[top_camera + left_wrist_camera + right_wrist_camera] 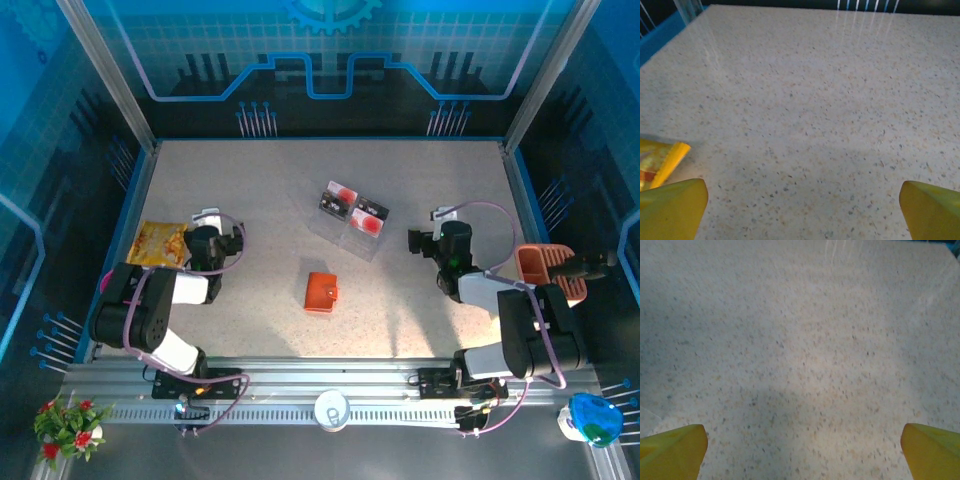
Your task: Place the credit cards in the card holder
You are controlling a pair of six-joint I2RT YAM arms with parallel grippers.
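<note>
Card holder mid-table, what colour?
Orange-red. The small folding card holder shows best in the top external view.

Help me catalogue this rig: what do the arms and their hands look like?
Both the left arm and right arm have black joints and white links, with lilac cables looping along them. The left hand and right hand have blunt yellow fingertips.

Speckled table (250,200): card holder (321,292) centre, credit cards (353,212) beyond, yellow snack packet (158,242) left.
</note>
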